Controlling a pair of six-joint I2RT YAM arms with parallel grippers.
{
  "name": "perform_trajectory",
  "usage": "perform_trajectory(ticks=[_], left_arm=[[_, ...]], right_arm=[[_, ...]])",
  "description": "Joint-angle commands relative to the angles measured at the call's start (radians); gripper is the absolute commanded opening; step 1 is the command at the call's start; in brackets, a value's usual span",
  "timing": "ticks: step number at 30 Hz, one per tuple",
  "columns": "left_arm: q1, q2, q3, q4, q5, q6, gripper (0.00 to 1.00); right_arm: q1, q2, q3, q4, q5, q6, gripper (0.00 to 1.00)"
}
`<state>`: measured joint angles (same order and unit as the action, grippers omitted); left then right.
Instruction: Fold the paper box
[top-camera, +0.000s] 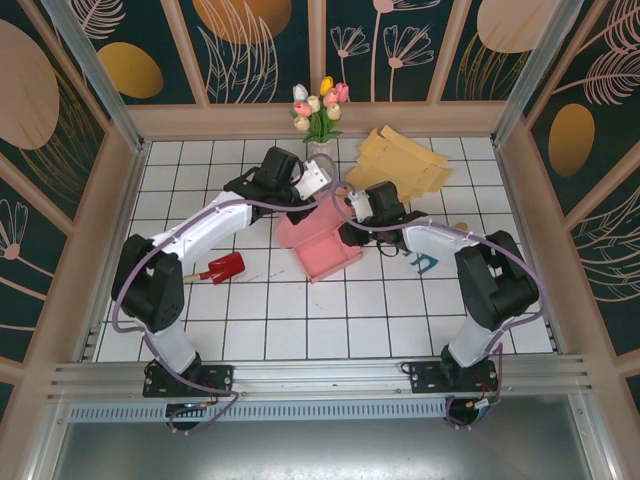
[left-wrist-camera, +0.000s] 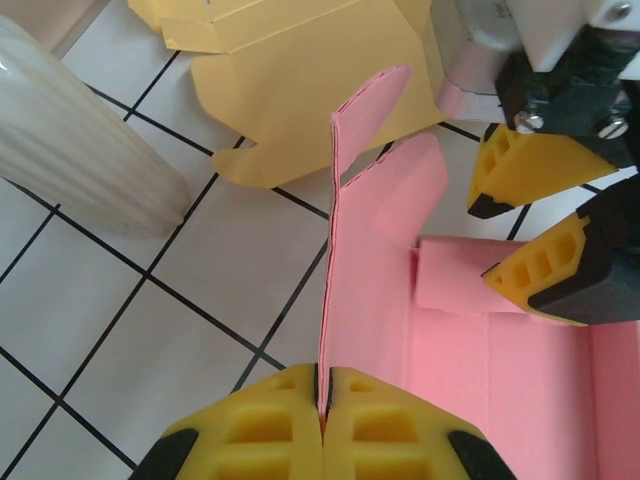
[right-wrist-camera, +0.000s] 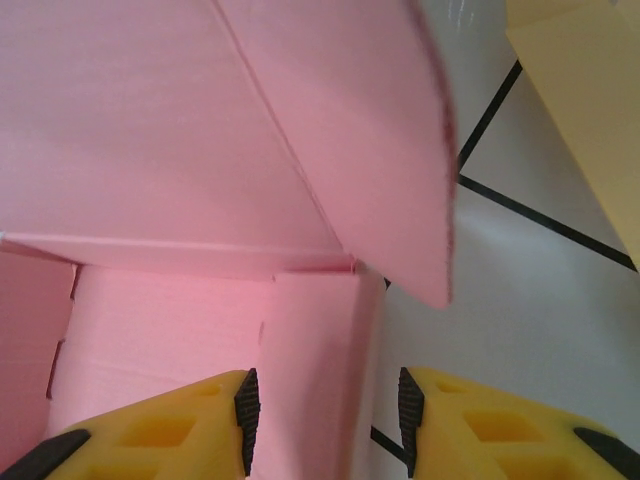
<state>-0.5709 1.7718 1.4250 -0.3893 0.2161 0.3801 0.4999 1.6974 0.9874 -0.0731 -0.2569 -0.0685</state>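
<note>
**A:** Where's the box (top-camera: 322, 250) sitting?

**B:** Middle of the table (top-camera: 300, 320), between both arms. The left claw (left-wrist-camera: 322, 405) is pinched tight on an upright flap (left-wrist-camera: 375, 110), and the right claw (right-wrist-camera: 322, 392) is partly spread around a side wall, not squeezing.

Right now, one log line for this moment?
stage: pink paper box half-folded | left gripper: jaws shut on pink side panel | right gripper: jaws open astride pink end flap, not clamped

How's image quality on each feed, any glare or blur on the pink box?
Top external: even light, sharp, no glare on the pink box. Left wrist: flap edge crisp, left gripper slightly soft. Right wrist: box very close, soft; right gripper blurred.
</note>
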Motion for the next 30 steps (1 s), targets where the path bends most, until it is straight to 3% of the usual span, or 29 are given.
perform_trajectory(ticks=[1, 8, 13, 21, 30], left_arm=[[0.008, 0.062, 0.025, -0.100, 0.060, -0.023, 0.00], [0.010, 0.095, 0.063, -0.112, 0.072, -0.025, 0.00], [0.011, 0.111, 0.068, -0.118, 0.068, -0.018, 0.00], [0.011, 0.128, 0.038, -0.110, 0.057, -0.022, 0.00], [0.011, 0.064, 0.048, -0.100, 0.066, -0.051, 0.00]], right_arm=[[-0.006, 0.042, 0.059, -0.008, -0.020, 0.003, 0.43], [-0.006, 0.099, 0.058, -0.011, -0.017, 0.003, 0.40], [-0.013, 0.064, 0.005, -0.026, 0.026, -0.036, 0.43], [-0.024, 0.026, 0.014, -0.163, -0.043, -0.098, 0.46], [-0.014, 0.008, 0.054, -0.276, 0.009, -0.097, 0.46]])
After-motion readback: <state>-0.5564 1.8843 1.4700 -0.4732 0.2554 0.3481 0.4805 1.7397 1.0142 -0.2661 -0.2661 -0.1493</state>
